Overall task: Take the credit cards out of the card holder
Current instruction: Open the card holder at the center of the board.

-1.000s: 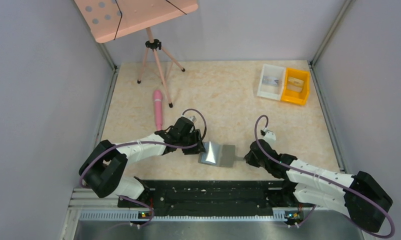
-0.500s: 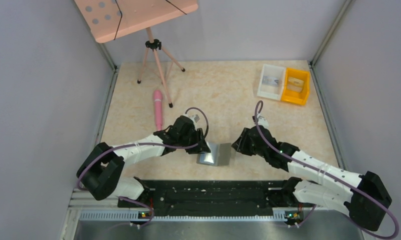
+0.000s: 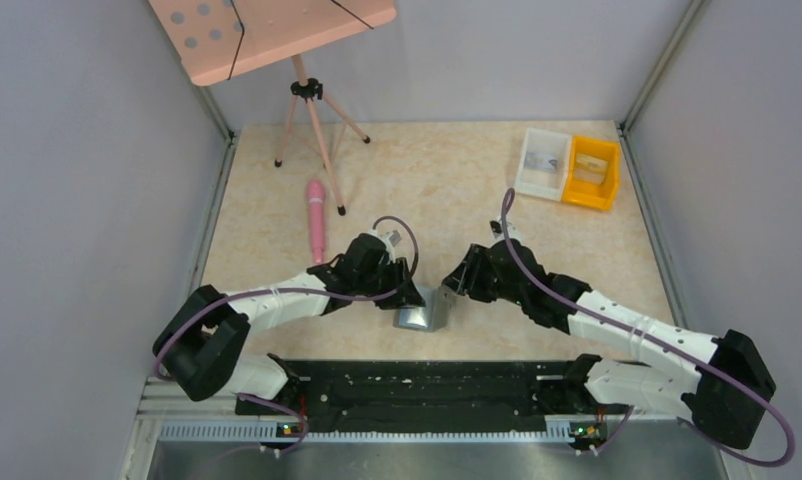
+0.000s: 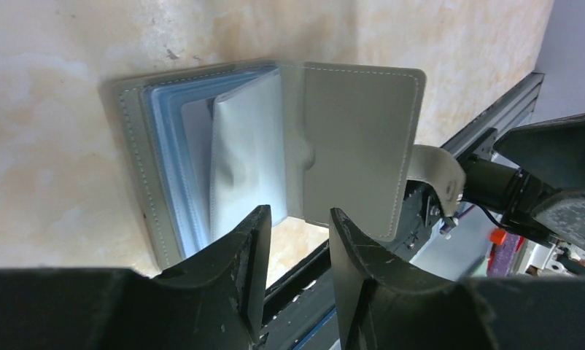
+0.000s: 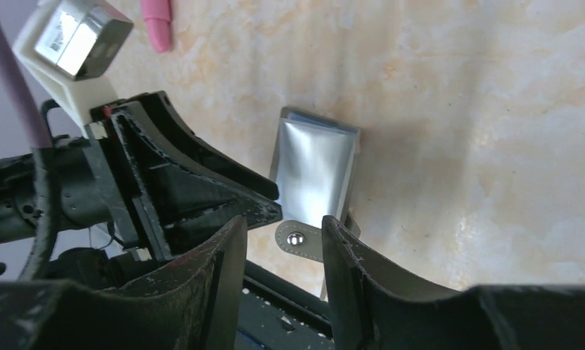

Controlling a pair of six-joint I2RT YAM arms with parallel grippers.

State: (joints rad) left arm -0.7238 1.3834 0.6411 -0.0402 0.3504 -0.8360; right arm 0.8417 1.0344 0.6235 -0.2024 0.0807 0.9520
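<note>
The card holder (image 3: 423, 308) lies near the table's front edge, between both grippers. In the left wrist view the card holder (image 4: 275, 146) is open like a book. Its pale blue-grey sleeves (image 4: 238, 146) lie stacked, the top one curling up, and the grey cover (image 4: 359, 146) stands half raised with the snap tab (image 4: 437, 173) hanging off its edge. No credit cards show apart from the sleeves. My left gripper (image 4: 299, 215) is open at the holder's near edge with nothing between its fingers. My right gripper (image 5: 284, 222) is open too. The snap tab (image 5: 298, 239) shows in its gap, and the cover leans by its right finger (image 5: 348, 255).
A pink rod (image 3: 317, 215) lies left of centre. A pink tripod (image 3: 312, 110) carries a pink board (image 3: 267, 30) at the back left. A white bin (image 3: 542, 163) and a yellow bin (image 3: 592, 172) stand at the back right. A black rail (image 3: 417, 385) runs along the near edge.
My right gripper has gone from shut on the snap tab to open and moved left and away from me. The cover has swung up from flat, so the holder looks narrower.
</note>
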